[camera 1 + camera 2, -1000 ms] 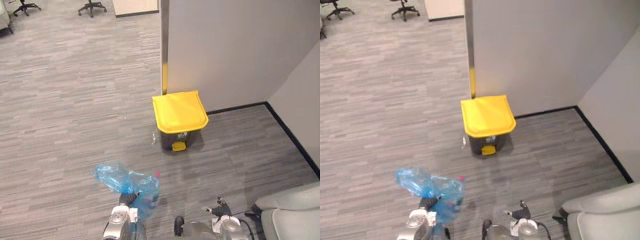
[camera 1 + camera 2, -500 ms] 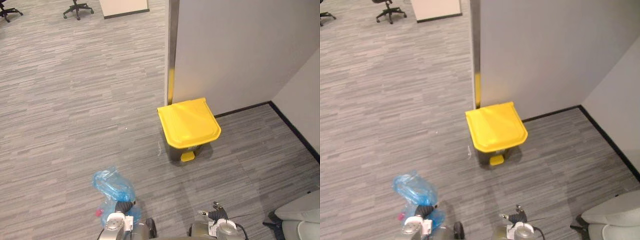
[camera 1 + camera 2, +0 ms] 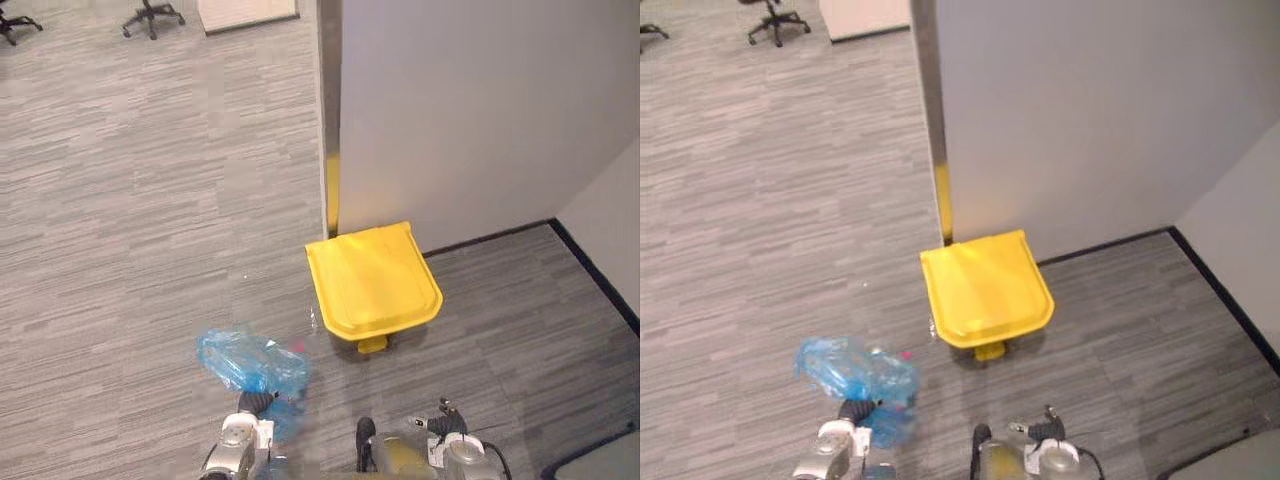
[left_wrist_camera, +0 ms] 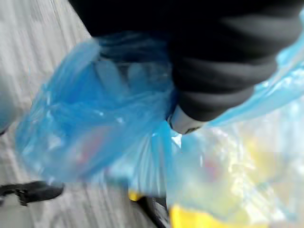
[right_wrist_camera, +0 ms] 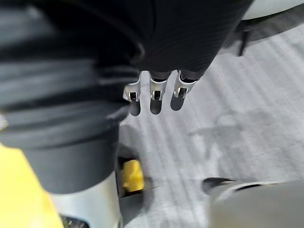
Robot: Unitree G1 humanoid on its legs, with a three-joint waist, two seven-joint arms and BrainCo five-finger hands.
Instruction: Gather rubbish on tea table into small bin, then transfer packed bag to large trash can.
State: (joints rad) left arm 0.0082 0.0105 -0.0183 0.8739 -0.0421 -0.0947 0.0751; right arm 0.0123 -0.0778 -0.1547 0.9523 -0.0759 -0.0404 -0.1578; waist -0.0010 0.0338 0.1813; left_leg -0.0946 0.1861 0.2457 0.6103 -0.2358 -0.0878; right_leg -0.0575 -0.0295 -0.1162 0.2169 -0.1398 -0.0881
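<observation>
A blue plastic bag [image 3: 250, 363] with rubbish inside, a bit of pink showing through, hangs from my left hand [image 3: 255, 403] low in the eye views. The left hand is shut on the bag's gathered neck; in the left wrist view the bag [image 4: 95, 128] bulges past the dark cover [image 4: 213, 71]. The large trash can [image 3: 372, 280] has a shut yellow lid and a yellow pedal [image 3: 372, 344]. It stands on the floor ahead and to the right of the bag. My right hand [image 3: 446, 418] hangs low right, and its fingers [image 5: 155, 90] are relaxed and hold nothing.
A grey partition wall [image 3: 470, 110] rises right behind the can, its metal corner post [image 3: 330, 150] marked with a yellow strip. Black skirting [image 3: 600, 285] runs along the right wall. Office chair bases [image 3: 150, 15] stand far back left. Grey carpet lies all around.
The whole picture has shifted, so the camera has moved; the can now sits lower and closer. The bag has swung to the right in my left hand.
</observation>
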